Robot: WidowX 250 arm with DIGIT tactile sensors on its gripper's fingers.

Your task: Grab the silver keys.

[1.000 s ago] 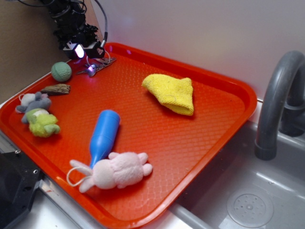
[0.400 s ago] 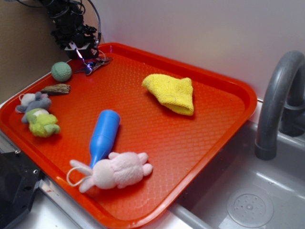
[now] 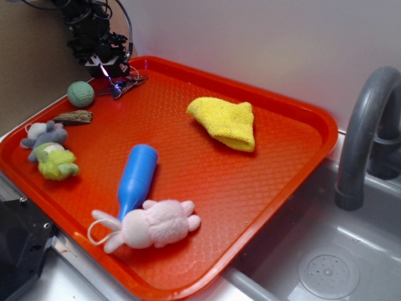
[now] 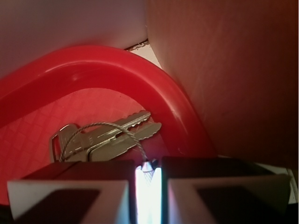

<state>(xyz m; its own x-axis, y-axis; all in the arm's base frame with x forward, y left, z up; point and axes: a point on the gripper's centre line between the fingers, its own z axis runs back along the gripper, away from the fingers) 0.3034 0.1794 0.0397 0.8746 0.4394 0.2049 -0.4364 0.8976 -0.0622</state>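
The black claw (image 4: 148, 179) is pressed almost together, pinching the thin wire ring of the flat silver keys (image 4: 110, 135). Next, I think, it lifts them off the red plastic tray (image 3: 276, 157).

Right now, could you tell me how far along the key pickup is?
Done: the gripper is down at the silver keys in the orange tray's far corner. In hand: its jaws look nearly shut around the wire ring. Left: lifting the keys, which lie on the tray.
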